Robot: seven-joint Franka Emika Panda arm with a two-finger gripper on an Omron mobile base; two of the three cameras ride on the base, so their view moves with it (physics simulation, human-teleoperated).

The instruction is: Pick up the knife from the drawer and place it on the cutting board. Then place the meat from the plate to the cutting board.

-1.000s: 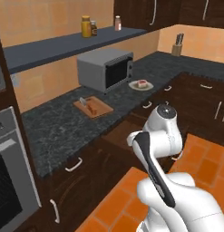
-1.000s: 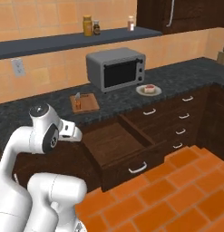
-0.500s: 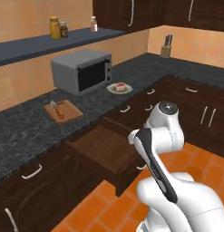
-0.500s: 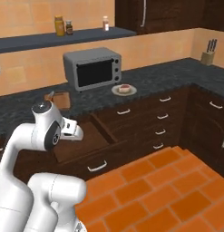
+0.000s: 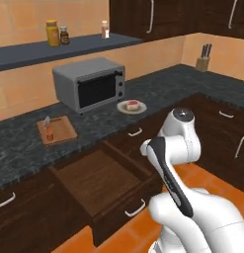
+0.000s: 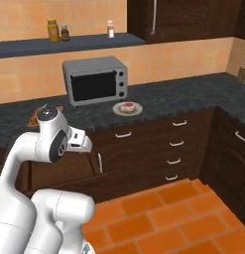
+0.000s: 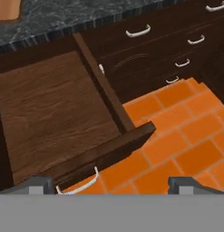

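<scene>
The end effector (image 7: 109,188) is wide open and holds nothing, above the open drawer (image 5: 101,178). The knife (image 5: 48,129) lies on the cutting board (image 5: 57,131); the meat (image 5: 132,104) is on the plate (image 5: 132,107). The risk is bumping the protruding drawer while reaching

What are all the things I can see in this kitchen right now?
cutting board: one, light brown, on the counter left of the toaster oven.
knife: one, orange handle, on the cutting board.
plate: one, cream, on the counter right of the oven.
meat: one, red, on the plate.
toaster oven: one, grey, on the counter.
drawer: one, dark brown, pulled open.
jars: three, on the shelf.
knife block: one, far corner.
gripper: one, over the drawer front, jaws open.
</scene>
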